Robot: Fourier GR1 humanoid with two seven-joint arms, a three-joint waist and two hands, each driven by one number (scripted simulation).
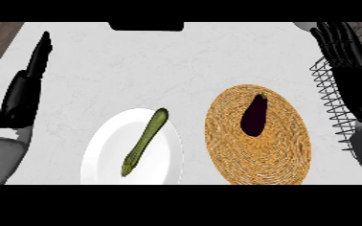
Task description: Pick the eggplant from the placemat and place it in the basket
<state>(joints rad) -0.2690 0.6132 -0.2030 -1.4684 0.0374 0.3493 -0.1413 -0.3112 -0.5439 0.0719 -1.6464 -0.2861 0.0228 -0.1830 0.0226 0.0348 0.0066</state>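
Eggplant [254, 115] on placemat [276, 148], plate [106, 143] beside

The glossy black left hand [21, 96] is long and slim, tapering to a point, joined to a smooth pale grey forearm [10, 155]. The black right hand [339, 40] shows ribbed, segmented fingers [329, 33].

A: How many placemats?
B: One woven placemat [233, 148]. On it, one eggplant [255, 115].
A: Plates?
B: One white plate [106, 158], just left of the placemat, bearing one long green vegetable [145, 141].
A: Baskets?
B: One wire basket [326, 84], right of the placemat.
A: Hands?
B: Two: left hand [28, 84] far left of the placemat, right hand [339, 40] beyond its right edge.
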